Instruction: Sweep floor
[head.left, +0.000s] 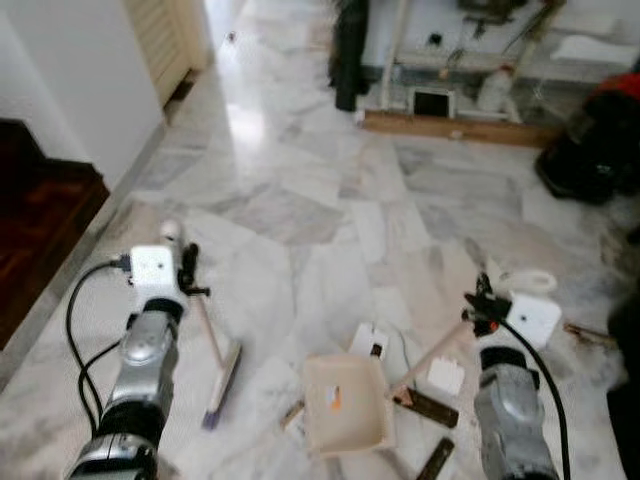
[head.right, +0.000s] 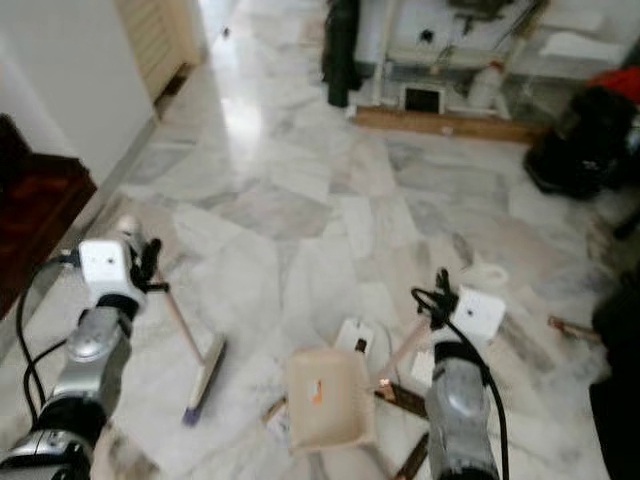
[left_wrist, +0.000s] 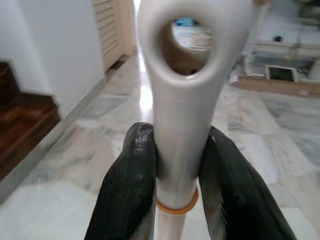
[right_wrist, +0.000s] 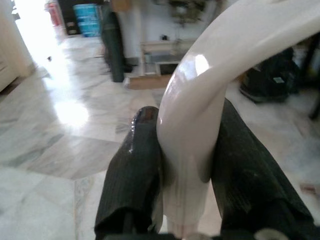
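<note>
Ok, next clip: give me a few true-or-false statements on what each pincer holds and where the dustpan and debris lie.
1. The left pincer grips the broom handle. True.
2. The right pincer is open. False: it is shut on the dustpan handle.
3. The dustpan rests on the marble floor. True.
4. The broom head lies inside the dustpan. False: it sits on the floor to its left.
5. Debris lies beside the dustpan. True.

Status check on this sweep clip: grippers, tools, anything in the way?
Left gripper shut on broom handle. Right gripper shut on dustpan handle. Pan on floor, broom head beside it. Scraps lie around the pan.
</note>
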